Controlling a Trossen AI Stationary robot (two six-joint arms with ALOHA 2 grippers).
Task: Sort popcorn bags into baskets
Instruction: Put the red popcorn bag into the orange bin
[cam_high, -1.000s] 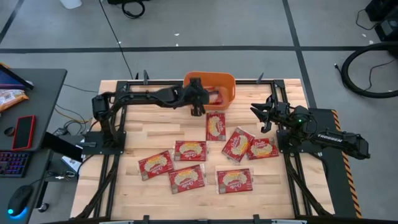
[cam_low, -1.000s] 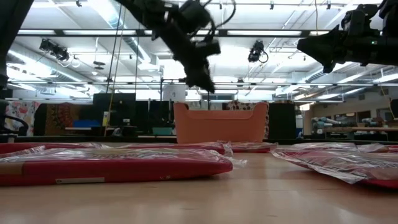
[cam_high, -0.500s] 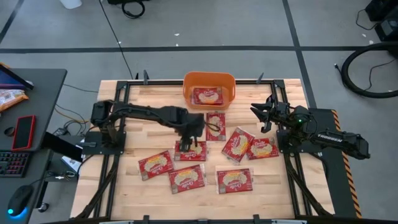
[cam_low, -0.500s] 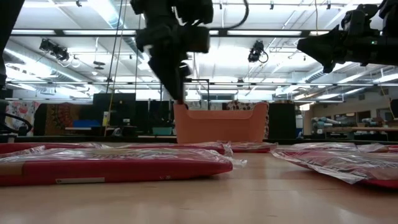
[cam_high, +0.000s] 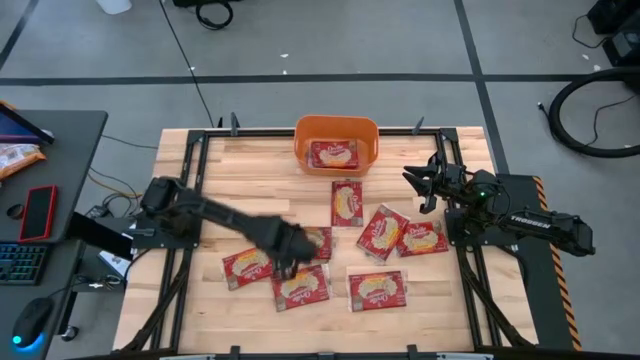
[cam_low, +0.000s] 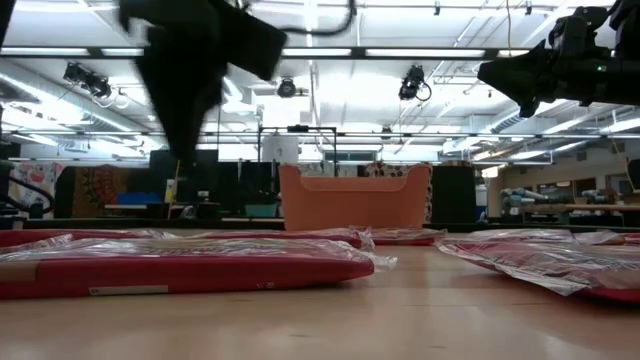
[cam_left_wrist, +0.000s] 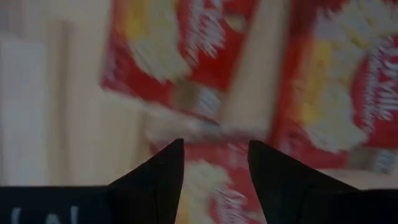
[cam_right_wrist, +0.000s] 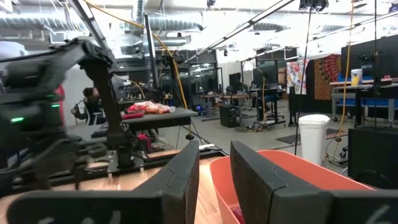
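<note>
An orange basket (cam_high: 337, 143) stands at the table's far edge with one red popcorn bag (cam_high: 333, 154) lying flat inside. Several more popcorn bags lie flat on the wood, among them ones at the middle (cam_high: 346, 202), the near left (cam_high: 250, 265) and the near middle (cam_high: 300, 287). My left gripper (cam_high: 286, 262) hangs open above the near-left bags, pointing down, with nothing between its fingers (cam_left_wrist: 168, 171). Under it the left wrist view shows blurred red bags (cam_left_wrist: 348, 93). My right gripper (cam_high: 420, 186) waits open at the right side, raised, facing the basket (cam_right_wrist: 280, 180).
Black frame rails run along the table's left and right sides (cam_high: 185, 190). A desk with a red phone (cam_high: 38, 212) and a keyboard stands beyond the left edge. Bare wood shows between the basket and the left rail (cam_high: 250, 170).
My left gripper has swung from over the basket toward the table's near edge and somewhat left, sinking a little and turning until it points down over the near-left bags. The bag in the basket has stayed put.
</note>
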